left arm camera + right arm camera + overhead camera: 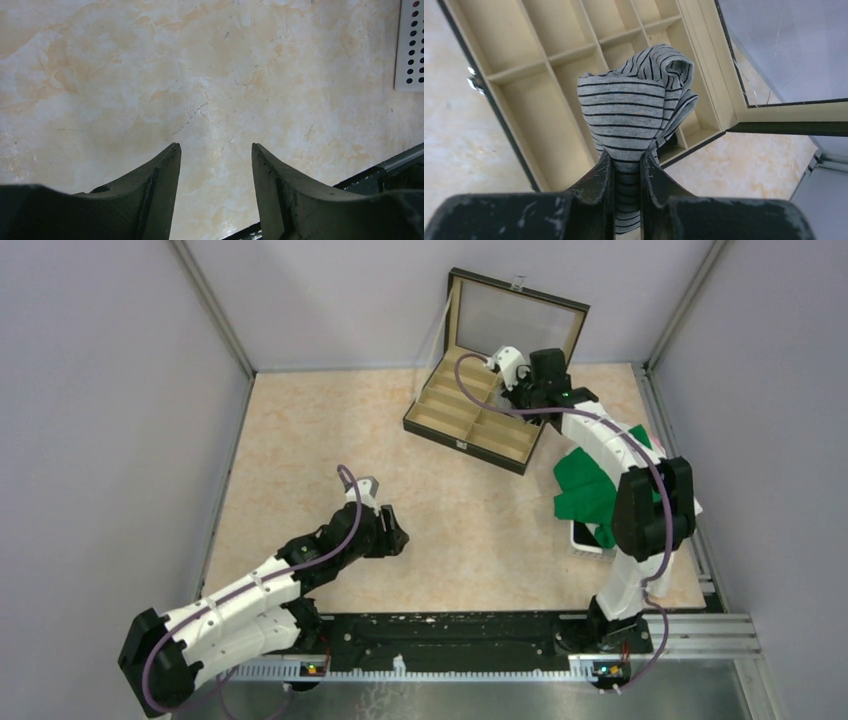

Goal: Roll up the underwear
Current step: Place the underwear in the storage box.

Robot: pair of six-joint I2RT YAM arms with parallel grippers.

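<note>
Rolled garment and its surroundings. The grey, black-striped soft fabric underwear is bunched into a loose roll and held in the air. Its lower end is pinched between the fingers of the right gripper, which is clenched on it. The roll's bulk stands beyond the fingertips, and a short tail runs back between the jaws.

The roll hangs above the black compartmented case with a cream lining, on the side nearest the hinge. Which compartment lies directly beneath it cannot be told. The compartments in view hold nothing but a black item, partly hidden by the roll. The case's glass-paned lid stands open on the far side, so room beyond the roll is bounded by the pane. The case sits at the far centre-right of the beige marbled table.

Near and right of the case, green cloth lies piled in a white perforated basket beside the right arm.

The left gripper is released, its jaws spread over bare tabletop at near centre-left, well apart from the case. Grey enclosure walls bound the table on the left, far and right sides.
</note>
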